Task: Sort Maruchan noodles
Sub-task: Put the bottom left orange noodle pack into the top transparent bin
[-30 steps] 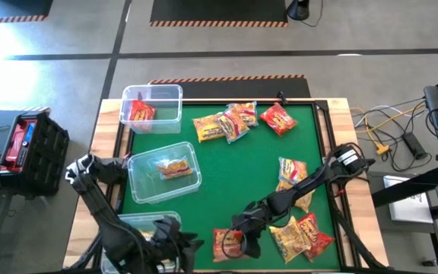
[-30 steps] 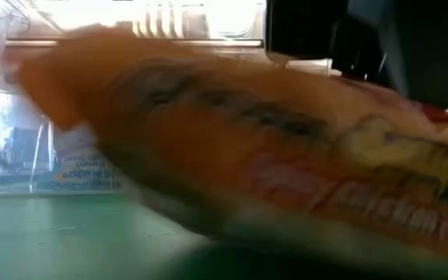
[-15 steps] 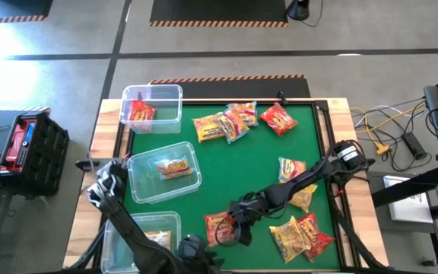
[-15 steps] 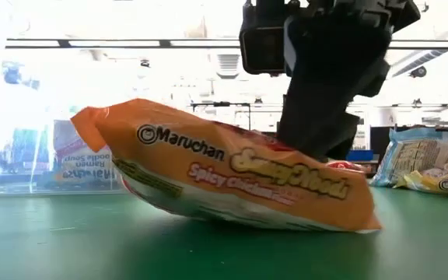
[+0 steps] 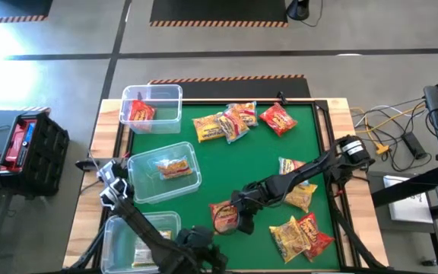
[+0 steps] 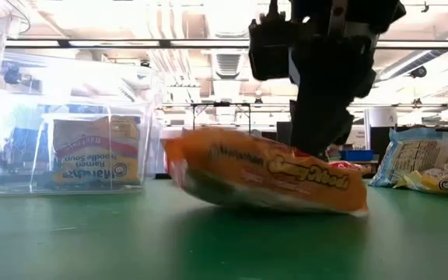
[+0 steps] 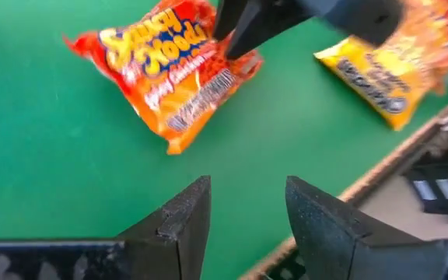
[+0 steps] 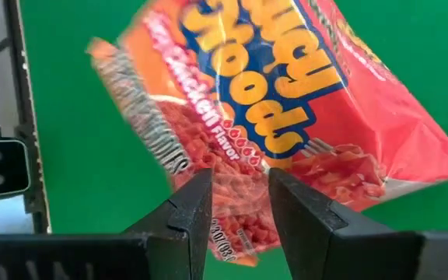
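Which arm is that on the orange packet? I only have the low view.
Observer: The right gripper. Its wrist view shows the fingers pinching an edge of the orange packet.
Operator: And the other arm?
Observer: The left gripper hangs open and empty over the green mat, facing that packet.
Operator: How many bins?
Observer: Three along the left side: far bin, middle bin, near bin, each with a packet inside.

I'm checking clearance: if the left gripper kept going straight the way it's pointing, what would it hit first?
Probably bare green mat: the left gripper is open and empty, with the orange noodle packet farther ahead in the right gripper. Depth is hard to judge.
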Controlling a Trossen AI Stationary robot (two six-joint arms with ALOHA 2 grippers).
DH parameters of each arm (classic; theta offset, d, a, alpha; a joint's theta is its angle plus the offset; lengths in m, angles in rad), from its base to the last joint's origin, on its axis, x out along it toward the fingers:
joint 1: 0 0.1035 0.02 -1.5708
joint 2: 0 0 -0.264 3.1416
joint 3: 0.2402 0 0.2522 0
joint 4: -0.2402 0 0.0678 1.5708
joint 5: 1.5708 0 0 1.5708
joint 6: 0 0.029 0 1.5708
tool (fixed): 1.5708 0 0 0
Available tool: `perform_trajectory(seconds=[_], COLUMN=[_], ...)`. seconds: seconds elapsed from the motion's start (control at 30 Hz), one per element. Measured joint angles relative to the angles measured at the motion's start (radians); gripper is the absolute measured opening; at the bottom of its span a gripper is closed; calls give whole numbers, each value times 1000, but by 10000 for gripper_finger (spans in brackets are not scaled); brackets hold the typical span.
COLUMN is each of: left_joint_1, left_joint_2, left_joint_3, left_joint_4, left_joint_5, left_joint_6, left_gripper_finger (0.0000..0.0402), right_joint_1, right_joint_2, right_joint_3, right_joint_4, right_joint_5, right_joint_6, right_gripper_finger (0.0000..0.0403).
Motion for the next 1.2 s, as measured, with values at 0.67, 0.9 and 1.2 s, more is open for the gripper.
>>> perform_trajectory(seconds=[0.67,0.9,1.2], left_joint_1=[158,157,158], left_joint_2=[0,0,0], left_joint_3=[-139,-93,-21], left_joint_4=[44,-55,-9], left_joint_5=[147,173,173], left_joint_6=[391,395,453], left_gripper_finger=[116,115,115], right_joint_1=[-9,-9,-9], right_joint_2=[-144,-144,-146], right_joint_3=[1,1,2], right_joint_4=[-19,-19,-77], right_joint_5=[-7,-7,-7], right_joint_6=[-16,-17,-40], right_gripper_finger=[118,118,118])
